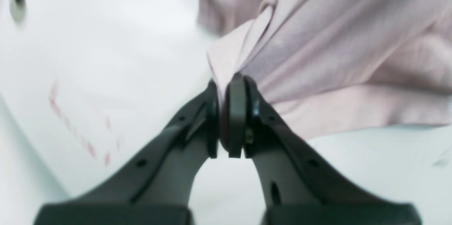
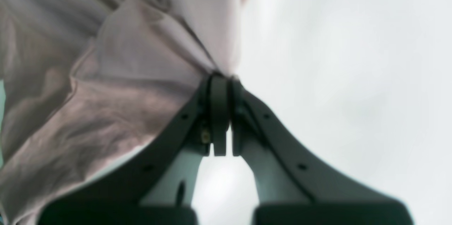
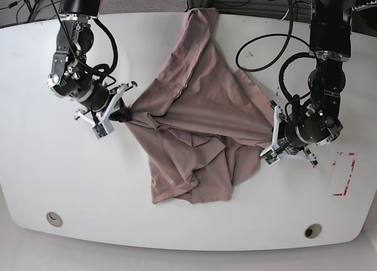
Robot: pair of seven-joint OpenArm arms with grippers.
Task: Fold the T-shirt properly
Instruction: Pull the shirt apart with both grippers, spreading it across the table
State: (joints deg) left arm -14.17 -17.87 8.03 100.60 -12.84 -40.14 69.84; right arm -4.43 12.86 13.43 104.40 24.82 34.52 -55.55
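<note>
Both fingers clamp T-shirt edges; all three views show the table.

Both wrist views blurred, T-shirt cut off by their edges, table marks smeared

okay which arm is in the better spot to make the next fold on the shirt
Probably neither alone. The left gripper and right gripper each pinch an opposite edge of the T-shirt, stretched between them, so both should likely move together.
</note>
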